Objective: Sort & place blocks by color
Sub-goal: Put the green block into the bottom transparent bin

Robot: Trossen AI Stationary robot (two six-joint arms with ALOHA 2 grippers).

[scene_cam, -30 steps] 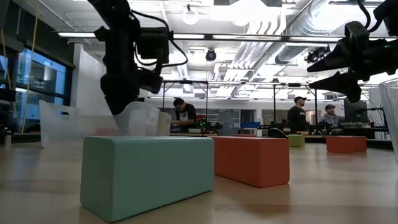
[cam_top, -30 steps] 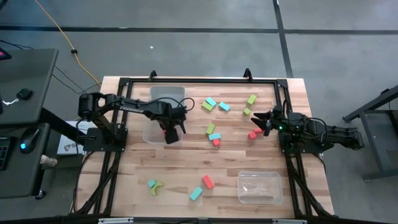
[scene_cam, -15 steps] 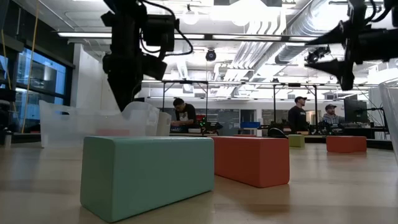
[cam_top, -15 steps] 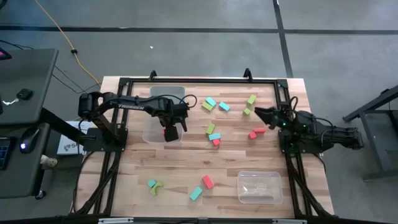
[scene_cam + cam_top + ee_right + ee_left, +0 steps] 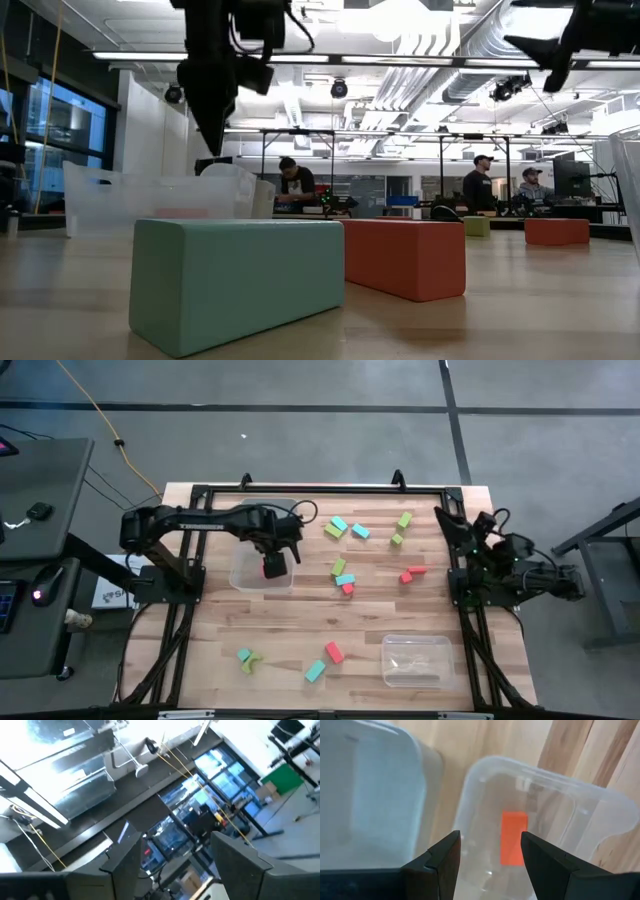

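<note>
Now my left gripper [image 5: 277,555] hangs over the clear bin [image 5: 243,572] at far left, fingers apart and empty; the red block [image 5: 513,838] lies on the bin floor below, released there to start the red pile. It has climbed since a second ago. My right gripper [image 5: 447,520], open, has swung up and back, clear of the remaining blocks [image 5: 343,573].

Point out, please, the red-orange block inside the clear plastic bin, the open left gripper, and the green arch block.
red-orange block [image 5: 513,837], left wrist view, middle of its top face.
left gripper [image 5: 490,847], left wrist view, midway between its open fingertips.
green arch block [image 5: 256,658], high view, its curved body.
</note>
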